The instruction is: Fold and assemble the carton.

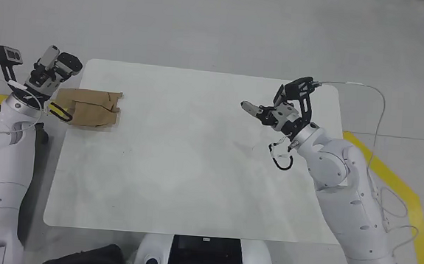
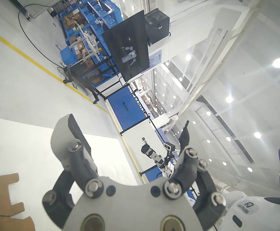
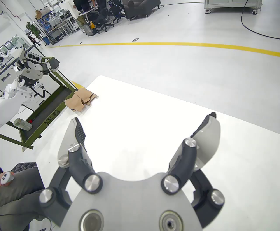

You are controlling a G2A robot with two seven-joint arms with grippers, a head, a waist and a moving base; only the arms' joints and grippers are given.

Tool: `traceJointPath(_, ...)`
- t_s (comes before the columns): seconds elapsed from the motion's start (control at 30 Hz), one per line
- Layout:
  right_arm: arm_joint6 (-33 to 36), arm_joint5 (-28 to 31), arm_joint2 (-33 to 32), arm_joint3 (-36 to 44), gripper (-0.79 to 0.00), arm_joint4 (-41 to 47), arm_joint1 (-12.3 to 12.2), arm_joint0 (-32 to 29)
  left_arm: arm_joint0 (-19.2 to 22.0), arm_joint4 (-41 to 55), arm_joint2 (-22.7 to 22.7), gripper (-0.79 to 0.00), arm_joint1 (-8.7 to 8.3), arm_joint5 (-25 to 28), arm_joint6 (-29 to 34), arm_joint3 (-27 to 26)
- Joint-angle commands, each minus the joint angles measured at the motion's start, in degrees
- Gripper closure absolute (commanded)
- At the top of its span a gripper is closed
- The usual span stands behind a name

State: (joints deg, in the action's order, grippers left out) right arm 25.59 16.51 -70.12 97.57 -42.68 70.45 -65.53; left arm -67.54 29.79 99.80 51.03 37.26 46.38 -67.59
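Evidently the work stands at its very start: the carton (image 1: 88, 107) is a flat brown blank with notched flaps, none of them raised.

It lies at the far-left corner of the table (image 1: 195, 168), and its left end juts out past the table's left edge.

The left gripper (image 2: 129, 126) hangs above that same far-left corner, beside the overhanging end of the carton. Its fingers are spread wide with nothing between them, and they tilt up toward the room rather than down at the table. I judge it to be apart from the cardboard, though the top view is not sharp enough there to be sure.

The right gripper (image 3: 143, 121) hangs above the right part of the table, toward its far side and well apart from the carton. Its fingers are also spread wide and empty, and they face across the table toward the left corner.

The step in hand looks like the first approach to the blank. The next move probably calls for the left gripper to turn downward and close on the overhanging end. That end gives a lip which the table does not block. The right gripper would then have to cross the table to steady or lift a flap. Thin cardboard may slide or bend, so the grip should be firm and well in from the edge.
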Motion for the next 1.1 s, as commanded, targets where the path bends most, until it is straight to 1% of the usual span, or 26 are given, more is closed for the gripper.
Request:
traceJointPath(0.0,0.0,0.0,0.0,0.0,-0.785,0.0,0.0,0.0,0.0,0.0,0.0,-0.784,0.0,0.0,0.0,0.0)
traceJointPath(0.97,0.0,0.0,0.0,0.0,-0.785,0.0,0.0,0.0,0.0,0.0,0.0,-0.784,0.0,0.0,0.0,0.0)
traceJointPath(1.07,0.0,0.0,0.0,0.0,-0.785,0.0,0.0,0.0,-0.6,-2.0,1.0,-0.785,-0.17,-1.3,-2.1,0.8)
